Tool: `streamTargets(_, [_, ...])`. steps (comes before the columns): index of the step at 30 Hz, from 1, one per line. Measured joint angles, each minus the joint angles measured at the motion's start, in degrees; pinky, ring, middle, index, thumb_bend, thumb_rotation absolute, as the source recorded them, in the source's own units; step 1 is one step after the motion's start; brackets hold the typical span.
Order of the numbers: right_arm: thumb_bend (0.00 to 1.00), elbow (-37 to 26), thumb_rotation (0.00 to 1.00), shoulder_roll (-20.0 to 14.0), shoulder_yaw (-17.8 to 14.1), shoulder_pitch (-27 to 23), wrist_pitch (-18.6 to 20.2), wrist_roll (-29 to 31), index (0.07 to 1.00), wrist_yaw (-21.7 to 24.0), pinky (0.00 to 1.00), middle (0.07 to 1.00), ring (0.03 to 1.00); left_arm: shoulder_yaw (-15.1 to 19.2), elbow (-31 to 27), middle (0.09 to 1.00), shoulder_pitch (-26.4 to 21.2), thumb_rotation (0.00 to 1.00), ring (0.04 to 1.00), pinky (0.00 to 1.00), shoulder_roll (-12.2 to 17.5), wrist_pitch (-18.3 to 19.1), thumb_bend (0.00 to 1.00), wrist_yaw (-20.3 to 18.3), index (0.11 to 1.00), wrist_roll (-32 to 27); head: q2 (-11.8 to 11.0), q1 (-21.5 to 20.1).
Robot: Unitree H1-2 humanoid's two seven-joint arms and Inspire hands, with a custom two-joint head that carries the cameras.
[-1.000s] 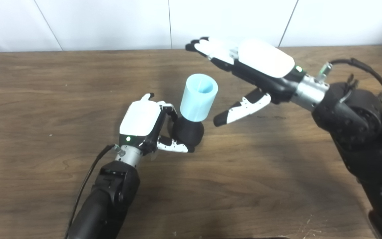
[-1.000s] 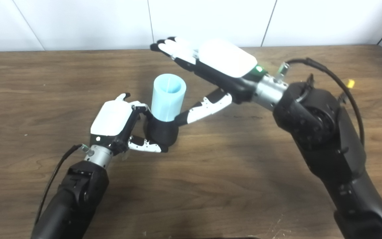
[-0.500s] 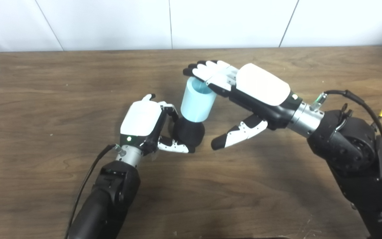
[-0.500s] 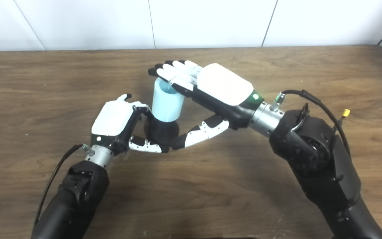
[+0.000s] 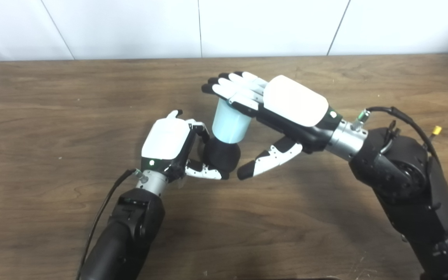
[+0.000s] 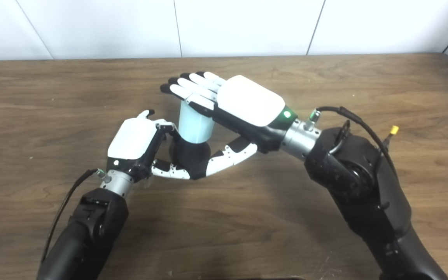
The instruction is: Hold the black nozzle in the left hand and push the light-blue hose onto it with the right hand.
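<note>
Your light-blue hose point(image 5: 228, 125) is a short, smooth, matte cylinder, standing nearly upright near the middle of the tabletop point(image 5: 53, 116), tilted slightly to the far right. Its lower end sits on the black nozzle point(image 5: 221, 156), a rounded, dull black piece that widens below the hose. You cannot see the hose's open top: your right hand point(image 5: 282, 105) lies flat across it, palm down, fingers point(image 5: 228, 86) straight and together, reaching past the rim to the far left. The thumb point(image 5: 265, 164) hangs apart below, pointing at the nozzle; in the right eye view its tip appears to touch the nozzle, in the left eye view a small gap shows, so contact is unclear. That hand is spread and grips nothing.

Your left hand point(image 5: 171, 144) is wrapped on the nozzle from the left, thumb curled along its near side, one finger bent at its far-left side, another sticking out at the hand's far end. Whether the nozzle rests on the tabletop is hard to tell.

Both hands have glossy white shells over black frames, with metal wrists and black forearms. The tabletop is dark brown wood grain with a rounded far-left corner and faint scuffs near the bottom edge. Behind it stands a white panelled wall point(image 5: 130, 27) with thin dark seams.
</note>
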Motion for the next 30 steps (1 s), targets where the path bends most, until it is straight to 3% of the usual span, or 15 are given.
streamTargets(14, [0.62, 1.69, 1.0, -0.76, 0.39, 0.11, 0.28, -0.03, 0.947, 2.32, 0.96, 0.988, 0.994, 0.03, -0.61, 0.651, 0.0, 0.05, 0.726, 0.92, -0.01, 0.03, 0.52, -1.17, 0.484, 0.04, 0.18, 0.09])
streamTargets(30, [0.62, 3.62, 1.0, -0.73, 0.82, 0.54, -0.18, -0.18, 0.924, -0.08, 0.95, 0.959, 0.972, 0.02, -0.77, 0.649, 0.01, 0.05, 0.723, 0.92, -0.07, 0.06, 0.52, -1.7, 0.484, 0.06, 0.62, 0.0])
